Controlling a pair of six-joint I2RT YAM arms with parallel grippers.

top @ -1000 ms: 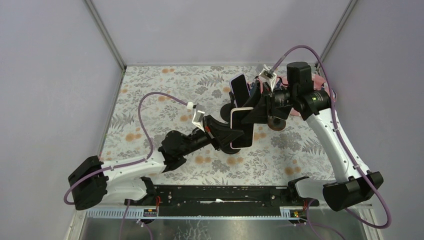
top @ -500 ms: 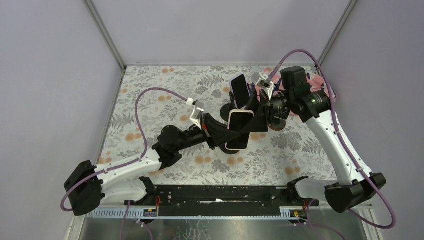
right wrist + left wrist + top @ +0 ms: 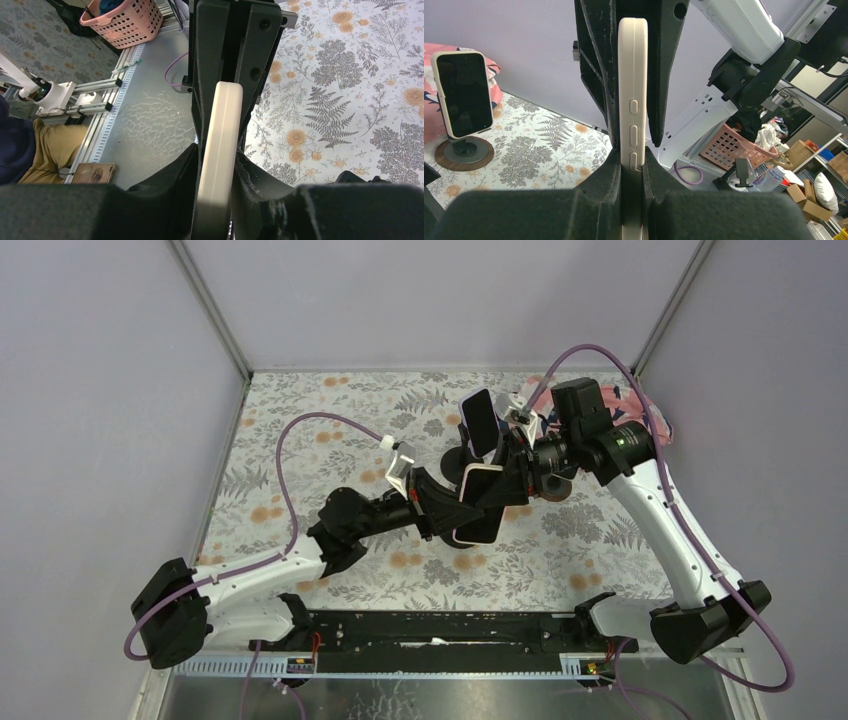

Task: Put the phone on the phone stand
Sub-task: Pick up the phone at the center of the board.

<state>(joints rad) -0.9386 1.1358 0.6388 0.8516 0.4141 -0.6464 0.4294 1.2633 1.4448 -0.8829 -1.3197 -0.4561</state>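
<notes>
A phone in a cream case (image 3: 482, 528) hangs in the air above the middle of the table, held by my left gripper alone. My left gripper (image 3: 455, 512) is shut on its lower end, and the left wrist view shows the phone edge-on (image 3: 632, 100) between my fingers (image 3: 631, 165). My right gripper (image 3: 495, 485) is closing on the upper end, with the phone edge-on (image 3: 220, 140) between its fingers (image 3: 216, 165). Behind them, a second phone (image 3: 480, 423) stands on a stand with a round wooden base (image 3: 464, 152).
A round brown disc (image 3: 553, 487) lies on the floral table cover under my right wrist. A pink object (image 3: 640, 405) sits at the back right corner. Purple walls close in the back and both sides. The rail (image 3: 440, 630) runs along the near edge.
Both arms have shifted slightly toward the near edge with the phone between them. The phone has tilted a little. My left grip is unchanged, but my right gripper has closed further.
</notes>
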